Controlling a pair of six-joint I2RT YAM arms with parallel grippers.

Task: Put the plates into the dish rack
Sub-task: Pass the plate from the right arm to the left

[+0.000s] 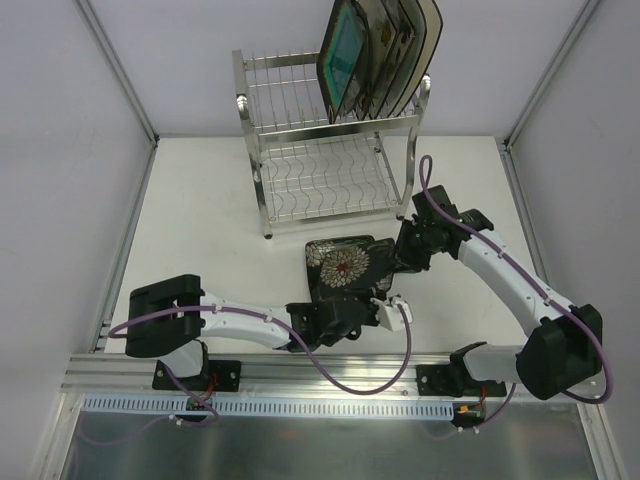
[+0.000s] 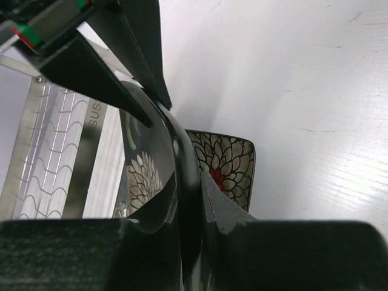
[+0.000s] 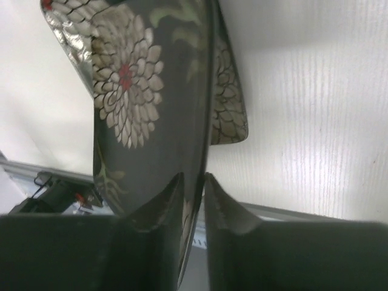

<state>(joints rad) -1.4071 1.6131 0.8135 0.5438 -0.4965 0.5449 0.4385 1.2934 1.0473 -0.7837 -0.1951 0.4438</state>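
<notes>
Dark square plate with white flowers [image 1: 345, 265] hangs over the white table [image 1: 200, 220] before the chrome wire dish rack [image 1: 300, 130], right end effector opening to let go and left end effector [image 1: 372, 300] clamped on its rim, which is probably stiff, slick and breakable.

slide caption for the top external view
dark flowered plate between both arms' jaws, dish rack behind holding upright plates

Glossy glazed plate [image 1: 345, 262], shiny chrome wire dish rack [image 1: 320, 185], matt white table [image 1: 200, 230].
</notes>
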